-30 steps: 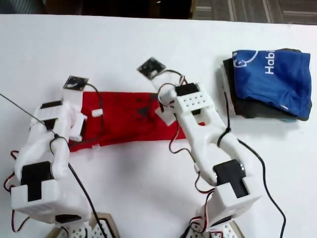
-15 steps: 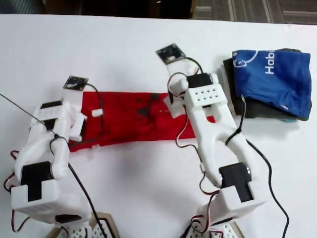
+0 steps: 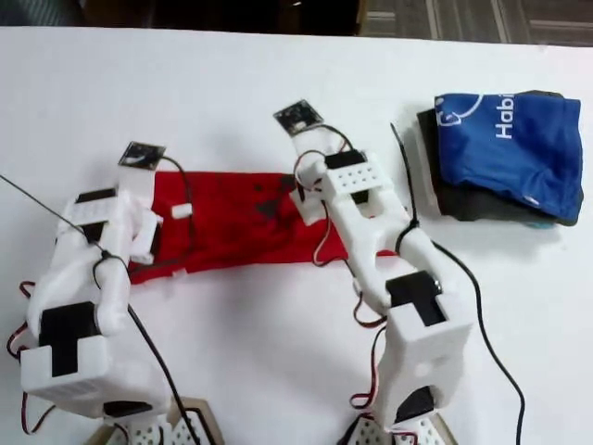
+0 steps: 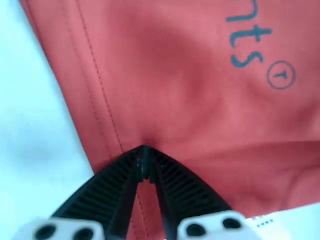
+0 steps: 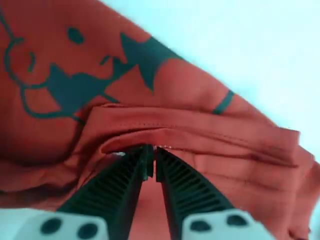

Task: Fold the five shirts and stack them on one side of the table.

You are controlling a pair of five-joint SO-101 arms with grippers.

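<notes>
Clamps jaws together on the red shirt (image 3: 232, 222) with left gripper (image 4: 144, 167) and right gripper (image 5: 151, 160) alike. Holds the left one still; swings the right toward the folded stack (image 3: 505, 153), then back — leaves the fold apparently unfinished, shirt flat on the table (image 3: 278, 83).

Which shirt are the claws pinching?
The red shirt: the left gripper and right gripper are both shut on it. The blue shirt lies folded on a dark shirt, apart.

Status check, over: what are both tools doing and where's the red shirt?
Left tool shut on red shirt. Right tool shut on its fold. Shirt flat between arms. Stack apart, blue shirt on top.
</notes>
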